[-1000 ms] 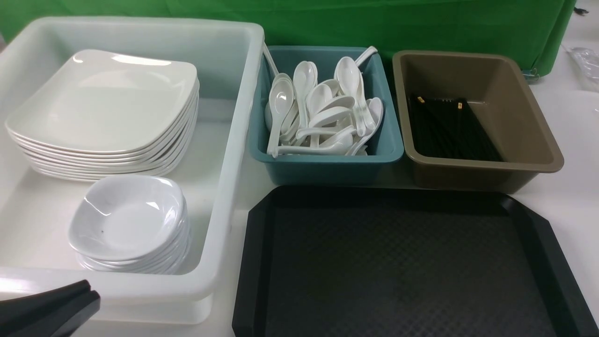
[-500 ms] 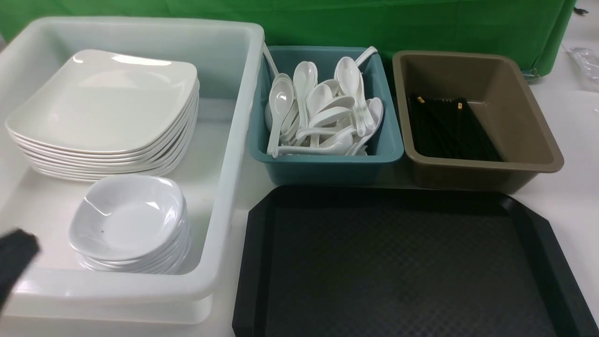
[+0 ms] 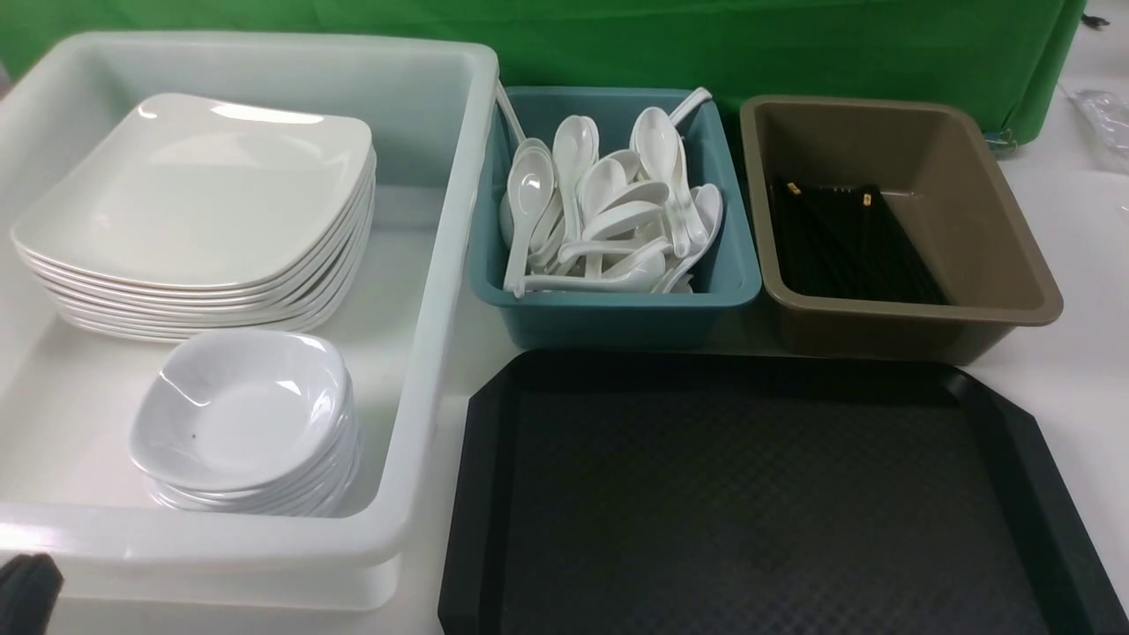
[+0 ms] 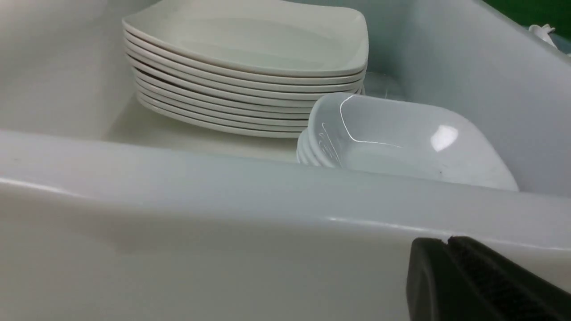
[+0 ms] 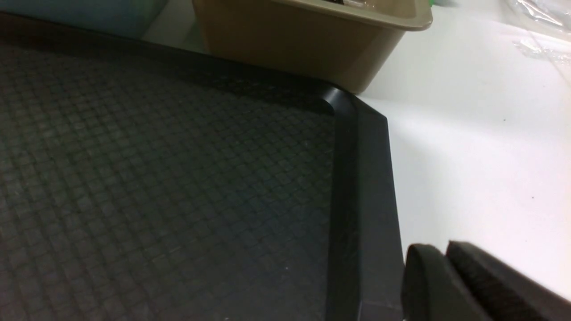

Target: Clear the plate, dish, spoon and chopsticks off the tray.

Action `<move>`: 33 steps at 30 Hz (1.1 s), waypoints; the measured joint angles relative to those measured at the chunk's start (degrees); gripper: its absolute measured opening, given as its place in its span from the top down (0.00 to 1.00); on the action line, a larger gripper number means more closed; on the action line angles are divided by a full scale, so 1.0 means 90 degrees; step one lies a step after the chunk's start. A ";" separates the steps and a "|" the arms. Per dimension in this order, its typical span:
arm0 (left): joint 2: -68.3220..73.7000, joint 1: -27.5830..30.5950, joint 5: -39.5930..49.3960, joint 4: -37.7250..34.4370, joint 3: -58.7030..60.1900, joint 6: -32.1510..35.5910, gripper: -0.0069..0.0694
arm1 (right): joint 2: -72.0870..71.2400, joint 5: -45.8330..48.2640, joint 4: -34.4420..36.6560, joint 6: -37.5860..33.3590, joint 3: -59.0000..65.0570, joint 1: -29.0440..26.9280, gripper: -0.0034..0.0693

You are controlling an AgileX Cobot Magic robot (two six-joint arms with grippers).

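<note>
A white table with a green cloth hung behind it fills the front view. The black tray sits at the lower right of the frame with nothing on its textured floor. At the left, a big white tub holds a stack of plates toward the top and a stack of dishes below it. In the upper middle, a teal bin is heaped with spoons; to its right, a brown bin holds the chopsticks. The left gripper pokes in at the lower left corner, its fingers pressed together with nothing between them, just outside the tub's near wall. The right gripper is likewise closed and empty, by the tray's right rim.
</note>
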 joint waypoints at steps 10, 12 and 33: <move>0.0000 0.0000 0.0020 -0.0069 0.0000 -0.0003 0.89 | -0.0002 0.0000 0.0000 0.0000 0.0000 0.0000 0.81; 0.0000 0.0000 0.0020 -0.0069 0.0000 -0.0003 0.89 | -0.0002 0.0000 0.0000 0.0000 0.0000 0.0000 0.80; 0.0000 0.0000 0.0020 -0.0085 0.0000 -0.0003 0.89 | -0.0002 0.0000 0.0000 0.0000 0.0000 0.0000 0.72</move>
